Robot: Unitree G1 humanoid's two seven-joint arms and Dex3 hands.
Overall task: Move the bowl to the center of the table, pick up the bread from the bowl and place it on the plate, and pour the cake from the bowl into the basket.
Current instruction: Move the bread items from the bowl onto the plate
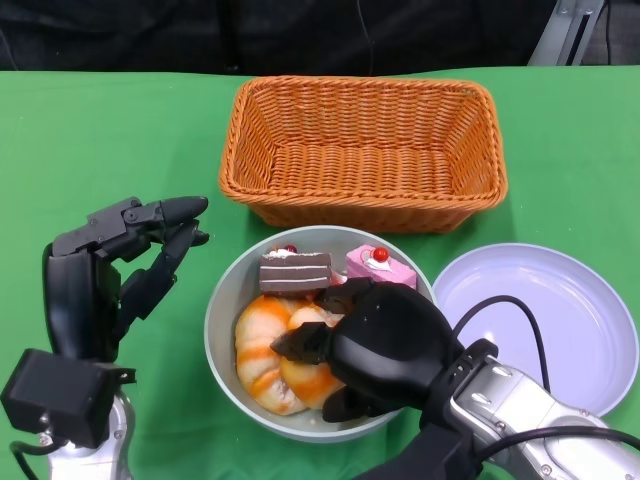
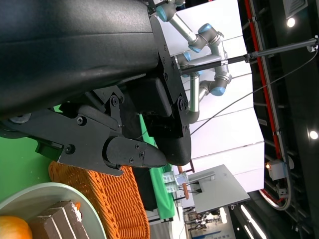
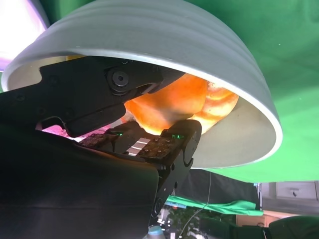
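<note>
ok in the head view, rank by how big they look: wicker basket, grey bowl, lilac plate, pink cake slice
1. Orange wicker basket, largest.
2. Round grey bowl, though the right hand covers part of the bowl.
3. Round lilac plate.
4. Pink cake slice, smallest.

Looking matt and cloth-like: the green cover on the surface [image 1: 100, 140]. Showing as rough woven wicker: the orange basket [image 1: 365, 205]. Appearing smooth, faintly glossy: the grey bowl [image 1: 222, 320], ridged outside, and the pale plate [image 1: 570, 330]. Looking soft and matt: the bread [image 1: 265, 350]. Reading as matt black plastic: both robot hands, left [image 1: 120, 260] and right [image 1: 385, 345]; brushed silver metal on the forearms.
</note>
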